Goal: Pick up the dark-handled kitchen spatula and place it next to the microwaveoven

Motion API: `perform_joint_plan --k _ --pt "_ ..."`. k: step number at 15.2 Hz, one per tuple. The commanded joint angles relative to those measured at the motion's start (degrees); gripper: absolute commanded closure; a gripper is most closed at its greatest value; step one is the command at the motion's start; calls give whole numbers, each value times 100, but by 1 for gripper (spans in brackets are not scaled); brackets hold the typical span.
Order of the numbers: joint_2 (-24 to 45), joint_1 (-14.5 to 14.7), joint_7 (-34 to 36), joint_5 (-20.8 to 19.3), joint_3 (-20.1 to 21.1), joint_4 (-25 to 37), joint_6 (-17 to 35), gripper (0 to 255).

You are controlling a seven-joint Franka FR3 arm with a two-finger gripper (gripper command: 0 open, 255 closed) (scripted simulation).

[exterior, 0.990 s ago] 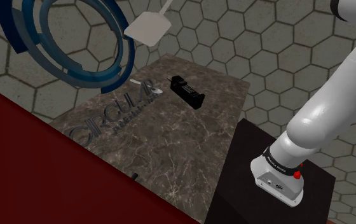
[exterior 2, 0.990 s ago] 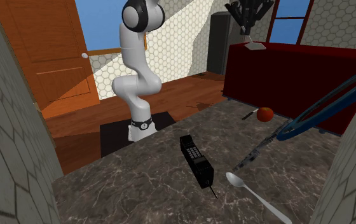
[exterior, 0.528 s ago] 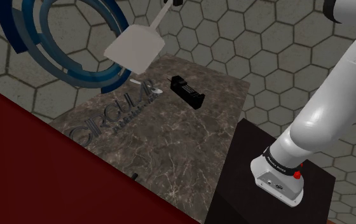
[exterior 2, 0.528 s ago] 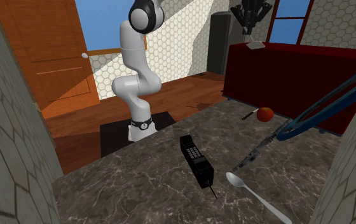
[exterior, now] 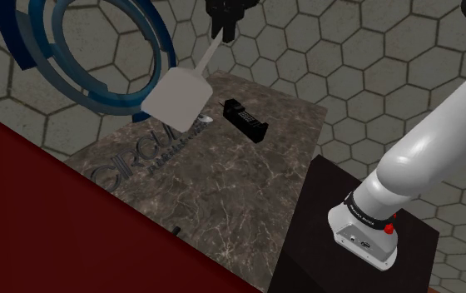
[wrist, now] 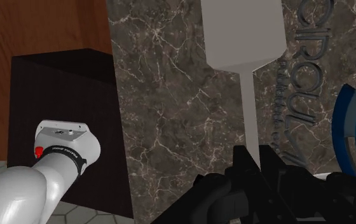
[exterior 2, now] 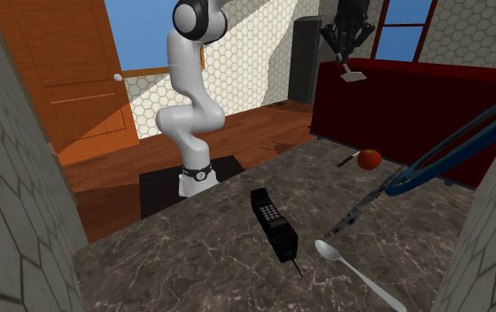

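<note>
**Spatula comes down over the marbled tabletop, drop-off spot not yet found**

The black hand [wrist: 252, 158] is clenched on the kitchen spatula [wrist: 241, 38], its two fingers clasping the upper end of the pale shaft. The handle is hidden inside the grip. The flat grey blade hangs straight out beyond the fingertips, clear of everything. The brown marbled tabletop [wrist: 164, 95] lies beneath it, well apart from the blade.

A second ago the shoulder view showed the blade high up, with the hand out of sight above it. Half a second ago the blade had sunk and grown larger. Now it is lower again, and the hand itself has dropped into view above it. The second exterior view agrees, showing hand and spatula a little lower than before. The grasp looks unchanged, and the blade keeps the same tilt under the fingers.

The pick-up therefore looks done, and this appears to be the carry turning into a descent. The black handset [exterior: 245, 119] on the tabletop below the hand has not moved. The big blue ring [exterior: 98, 96] beside the blade is also where it was. No microwave oven can be picked out with any confidence, so how near the hand is to its target cannot be judged.
</note>
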Motion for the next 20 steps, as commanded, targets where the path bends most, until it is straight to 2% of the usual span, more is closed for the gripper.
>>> perform_joint_plan --k 1,9,20 --pt "-175 -35 -101 146 -94 -278 186 255" --pt "-734 -26 -418 565 -406 -1302 870 255" --pt "-1139 74 -625 851 -569 -2446 1730 255"
